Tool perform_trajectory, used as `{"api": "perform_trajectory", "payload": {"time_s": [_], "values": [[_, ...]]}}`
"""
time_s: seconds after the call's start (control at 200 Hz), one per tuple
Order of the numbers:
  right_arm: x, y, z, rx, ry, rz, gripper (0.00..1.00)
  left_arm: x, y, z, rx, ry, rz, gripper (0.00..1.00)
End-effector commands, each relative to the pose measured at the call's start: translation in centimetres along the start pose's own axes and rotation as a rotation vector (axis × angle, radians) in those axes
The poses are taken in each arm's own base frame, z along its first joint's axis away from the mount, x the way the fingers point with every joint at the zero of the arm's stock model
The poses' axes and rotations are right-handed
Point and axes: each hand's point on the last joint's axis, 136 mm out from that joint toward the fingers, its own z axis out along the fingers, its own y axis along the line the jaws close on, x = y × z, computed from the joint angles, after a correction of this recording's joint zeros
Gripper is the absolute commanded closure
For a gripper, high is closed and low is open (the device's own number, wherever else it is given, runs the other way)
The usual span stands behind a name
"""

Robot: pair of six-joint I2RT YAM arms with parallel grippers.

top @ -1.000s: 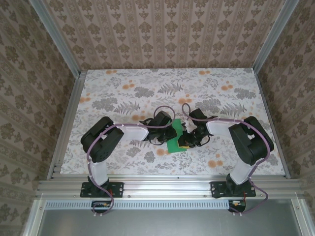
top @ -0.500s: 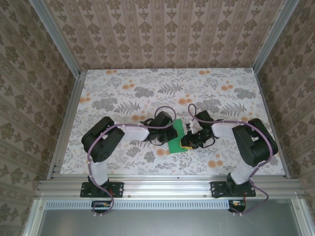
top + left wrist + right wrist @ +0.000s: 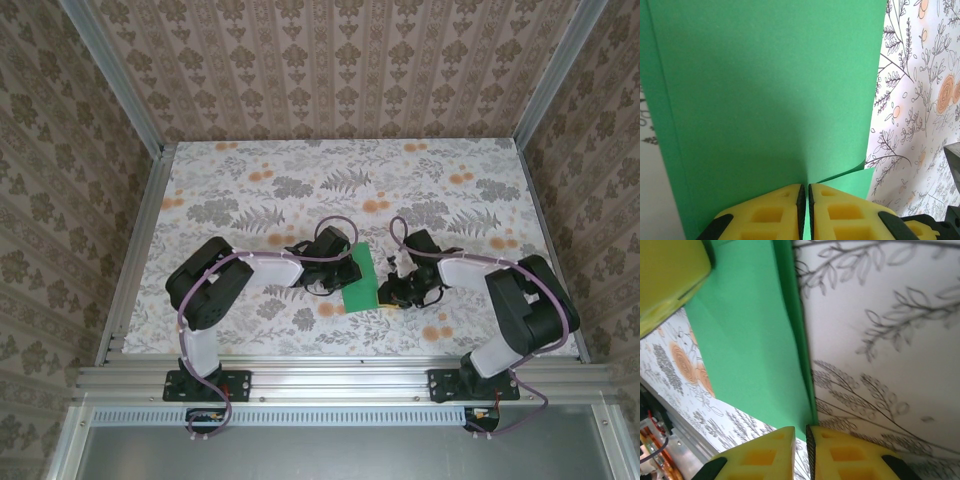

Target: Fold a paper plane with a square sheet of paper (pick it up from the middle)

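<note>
the left gripper is clenched on the green sheet of paper. its wrist view has the two yellow pads pressed together, a crease of the sheet running straight into the slit between them and the rest rising broad ahead. the right gripper is closed as well. its pads nearly meet where the sheet's thin folded edge comes down to them, and they are sliding along beside it. a yellow pad of the other gripper sits at the sheet's far end.

the overhead view is too distant to show the pads. it places the sheet as a small green strip at the near middle of the floral table, between the two grippers, left and right. both forearms lie low and point inward, elbows bent out toward the table's sides.
</note>
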Motion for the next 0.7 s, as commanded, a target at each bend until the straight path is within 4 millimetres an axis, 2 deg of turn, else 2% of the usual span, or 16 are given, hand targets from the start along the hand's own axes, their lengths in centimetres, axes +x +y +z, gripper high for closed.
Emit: {"api": "perform_trajectory", "payload": {"time_s": [0.0, 0.16, 0.205, 0.37, 0.525, 0.695], "values": [[2.2, -2.8, -0.8, 0.141, 0.031, 0.09, 0.84, 1.5, 5.9, 0.9, -0.203, 0.053, -0.011, 0.85], [0.8, 0.1, -2.8, 0.09, -0.053, 0.04, 0.86, 1.4, 5.5, 0.8, -0.201, 0.049, -0.003, 0.85], [0.2, 1.7, -3.7, 0.049, -0.091, 0.002, 0.86, 1.4, 5.5, 0.8, -0.201, 0.051, -0.002, 0.85], [-1.1, 4.9, -3.4, -0.033, -0.108, -0.037, 0.86, 1.4, 5.0, 1.0, -0.195, 0.05, 0.006, 0.85], [-2.0, 5.5, -1.2, -0.036, -0.055, -0.042, 0.85, 1.4, 4.7, 1.0, -0.19, 0.053, 0.011, 0.84], [-1.7, 3.1, 1.0, 0.042, 0.012, -0.016, 0.86, 1.3, 4.1, 0.8, -0.177, 0.05, 0.022, 0.84]]}}
